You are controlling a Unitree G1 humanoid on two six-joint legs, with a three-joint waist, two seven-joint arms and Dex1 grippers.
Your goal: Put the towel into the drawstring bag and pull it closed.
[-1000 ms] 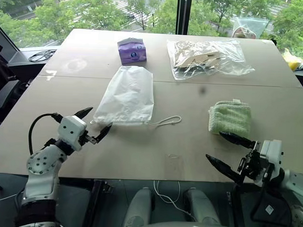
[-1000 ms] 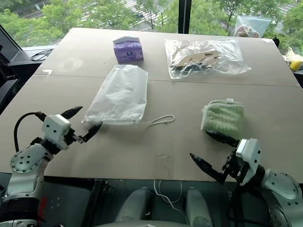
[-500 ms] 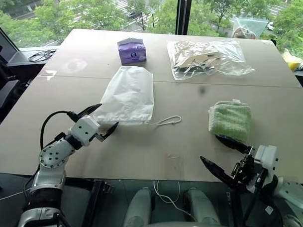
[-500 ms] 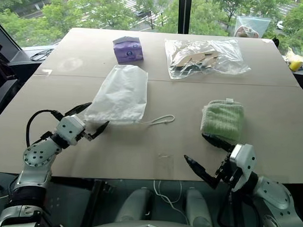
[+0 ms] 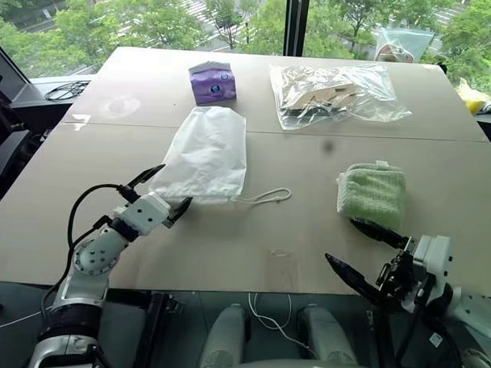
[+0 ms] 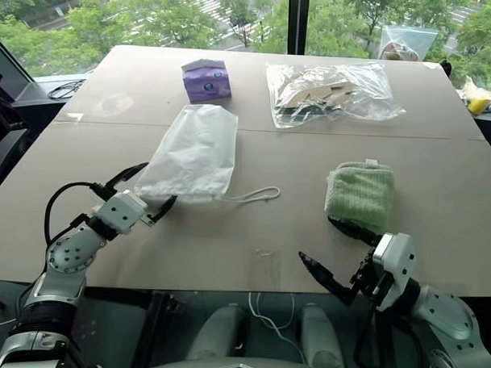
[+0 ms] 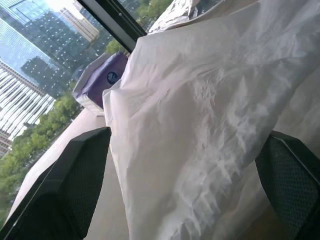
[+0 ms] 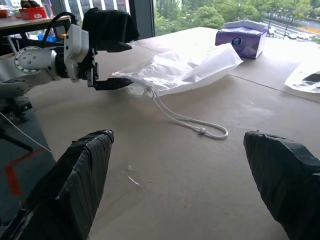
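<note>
While the left gripper (image 5: 162,187), jaws spread, straddles the mouth corner of the drawstring bag (image 5: 204,154) lying mid-table, the right gripper (image 5: 362,254) waits wide open just short of the towel (image 5: 373,193) toward the table's right edge; next, probably, pinching the bag's mouth.

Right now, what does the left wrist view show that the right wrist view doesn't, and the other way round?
The left wrist view alone has a close look at the drawstring bag lying between the left gripper's open fingers, with tall buildings outside the window. The right wrist view alone has the left gripper seen from outside at the bag's mouth corner, the white cord loop on the table, and the right gripper's own open fingers. Both share the bag and the purple tissue box.
</note>
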